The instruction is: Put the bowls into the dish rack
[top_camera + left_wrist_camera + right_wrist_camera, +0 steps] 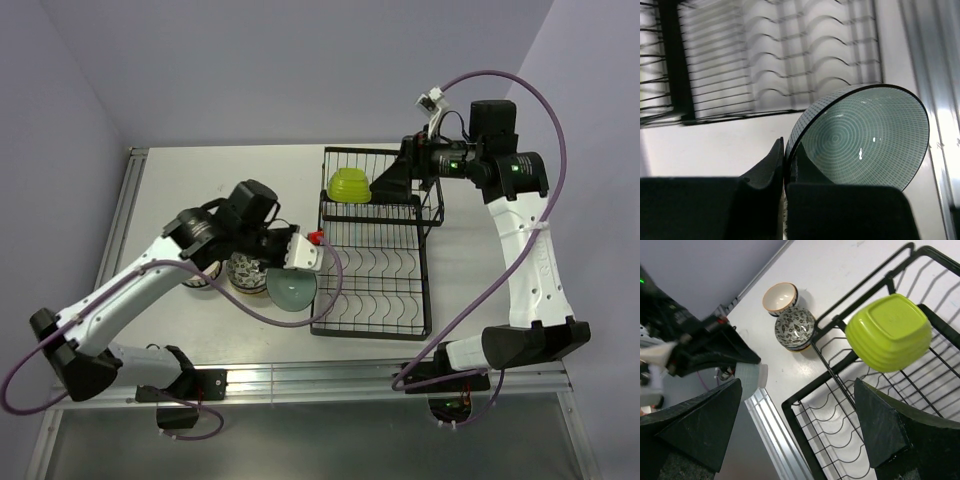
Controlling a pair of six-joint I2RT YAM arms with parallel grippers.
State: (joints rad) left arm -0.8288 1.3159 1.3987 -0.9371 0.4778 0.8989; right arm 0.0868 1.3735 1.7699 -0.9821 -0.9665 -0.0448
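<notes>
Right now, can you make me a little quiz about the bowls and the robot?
1. True or false: the lime green bowl is in the rack.
2. What is the left tool gripping? A: the pale green bowl, by its rim. B: the lime green bowl. C: nothing.
3. Fill the gap: the right tool, up above the rack, is wide ____.

Key: 1 true. 2 A. 3 open.
</notes>
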